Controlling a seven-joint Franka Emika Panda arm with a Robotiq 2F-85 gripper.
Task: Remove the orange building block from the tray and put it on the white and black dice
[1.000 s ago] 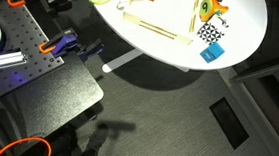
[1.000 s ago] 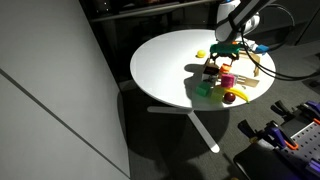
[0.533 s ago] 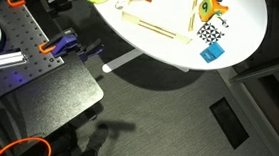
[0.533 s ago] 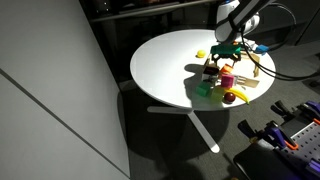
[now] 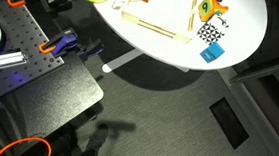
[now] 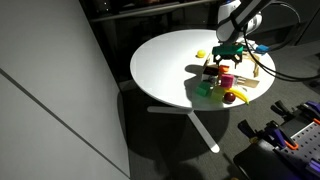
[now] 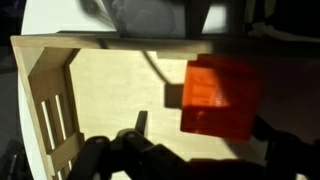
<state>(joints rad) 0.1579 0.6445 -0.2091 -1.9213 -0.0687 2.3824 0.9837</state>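
The gripper (image 7: 195, 150) is hovering wide open, gripping nothing, over the orange building block (image 7: 220, 97) lying in the tray (image 7: 110, 90).

In an exterior view the camera looks steeply down from high up, catching only one edge of the round tabletop (image 5: 239, 26). In an exterior view set lower and farther off, the whole tabletop (image 6: 165, 65) shows. The wrist view sits close over the tray (image 7: 110, 90), facing down.

No legible text, labels, numbers; views perhaps too coarse.
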